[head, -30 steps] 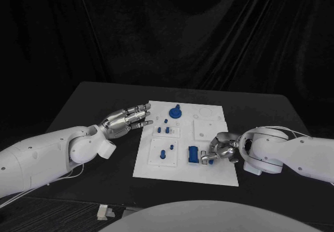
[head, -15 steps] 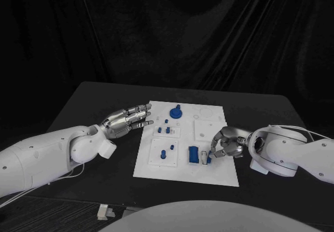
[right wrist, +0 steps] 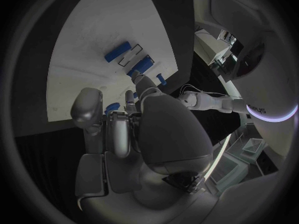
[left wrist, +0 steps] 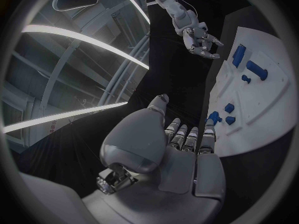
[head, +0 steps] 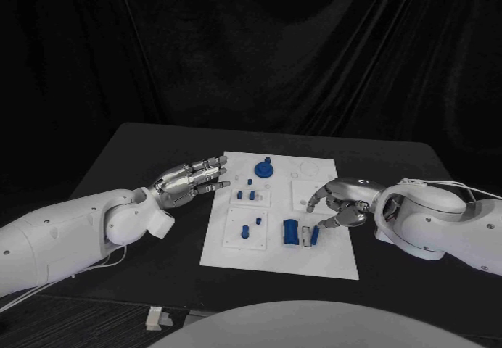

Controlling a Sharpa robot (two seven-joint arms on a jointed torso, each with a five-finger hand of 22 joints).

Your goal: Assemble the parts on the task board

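Note:
The white task board (head: 274, 255) lies mid-table. On it are a round blue knob (head: 264, 169), two small pegs (head: 246, 195), a taller peg (head: 245, 232), a blue block (head: 290, 231) and a slim blue piece (head: 314, 234) beside it. My right hand (head: 340, 203) hovers over the board's right side, just beyond the slim piece, fingers apart and holding nothing. My left hand (head: 194, 181) hangs at the board's left edge, fingers stretched out and empty. The right wrist view has the block (right wrist: 117, 52) and the slim piece (right wrist: 141, 64) past my right hand (right wrist: 124, 129).
The black table (head: 136, 159) reaches well past the board on every side. In the left wrist view my left hand (left wrist: 168, 154) sits next to the board (left wrist: 261, 109), with my right hand (left wrist: 199, 40) across it.
My right hand has lifted off the slim blue piece and drawn back towards the far right, its fingers spreading. The piece stays beside the block. The left arm has not moved.

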